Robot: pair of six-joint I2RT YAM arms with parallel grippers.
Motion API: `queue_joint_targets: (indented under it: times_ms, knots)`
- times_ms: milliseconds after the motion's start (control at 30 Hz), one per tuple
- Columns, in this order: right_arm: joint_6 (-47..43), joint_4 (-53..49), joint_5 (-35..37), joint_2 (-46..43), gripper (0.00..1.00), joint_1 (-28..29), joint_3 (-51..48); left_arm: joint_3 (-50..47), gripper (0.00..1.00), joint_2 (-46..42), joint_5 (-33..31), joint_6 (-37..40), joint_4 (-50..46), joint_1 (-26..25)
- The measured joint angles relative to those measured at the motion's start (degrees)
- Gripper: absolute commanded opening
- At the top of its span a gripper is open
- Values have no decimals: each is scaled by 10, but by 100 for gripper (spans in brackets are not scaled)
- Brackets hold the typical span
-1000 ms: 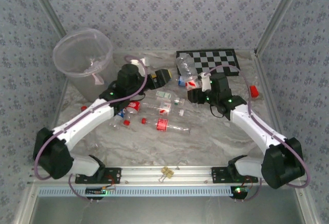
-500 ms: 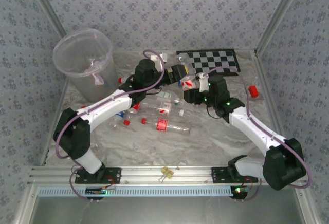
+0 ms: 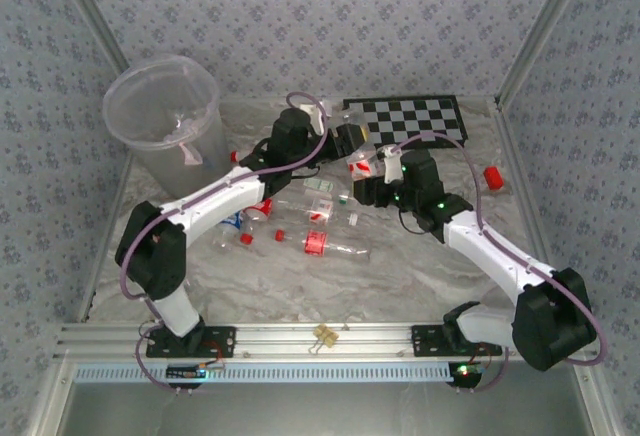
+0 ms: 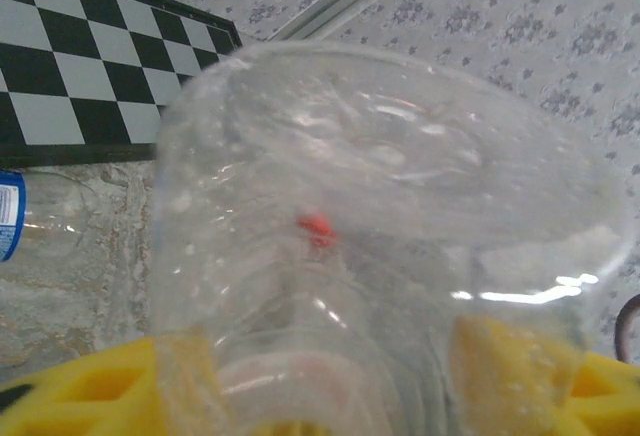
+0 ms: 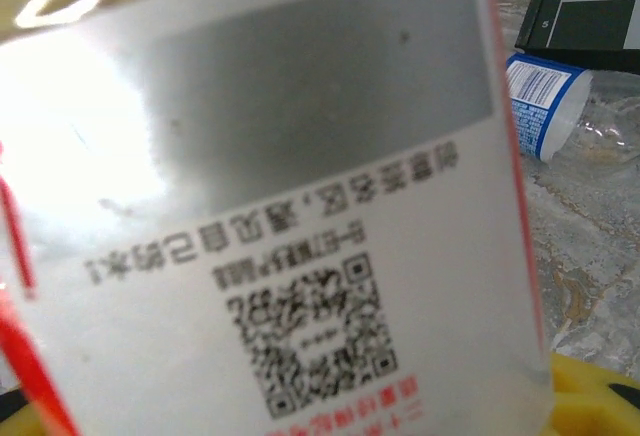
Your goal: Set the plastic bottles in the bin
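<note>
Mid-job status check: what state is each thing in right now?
Bin: upright, top open.
Raised bottle: clamped, off the table.
Left end effector: closed on that bottle.
Right end effector: close against a bottle label, grip unclear.
Table bottles: lying on their sides.

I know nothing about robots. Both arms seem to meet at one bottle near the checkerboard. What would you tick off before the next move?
1. The bottle sits between the yellow fingers of the left gripper: ok.
2. Left gripper clamped firmly on it: cannot tell.
3. Right gripper and its hold on the bottle: cannot tell. Its camera has the label close up.
4. Bin upright with its mouth open: ok.
5. All bottles binned: not ok. Loose bottles lie on the table.
</note>
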Motion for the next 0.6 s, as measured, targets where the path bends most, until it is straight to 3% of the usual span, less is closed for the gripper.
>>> queue_joint_targets:
  times_ms: [100, 167, 200, 400, 600]
  knots:
    - [-3, 0, -1, 0, 76, 1, 0, 3, 49, 0, -4, 6, -10, 1]
    - [-6, 0, -2, 0, 95, 1, 0, 7, 49, 0, -4, 7, -16, 1]
    - [-11, 0, -4, 0, 100, 3, 0, 10, 49, 1, -4, 8, -22, 1]
    - [-59, -36, -3, -19, 100, 3, 2, 72, 49, 14, -2, 52, -90, 7]
    - [-86, -75, 40, -114, 100, -29, 3, 207, 46, 18, 1, 141, -216, 56]
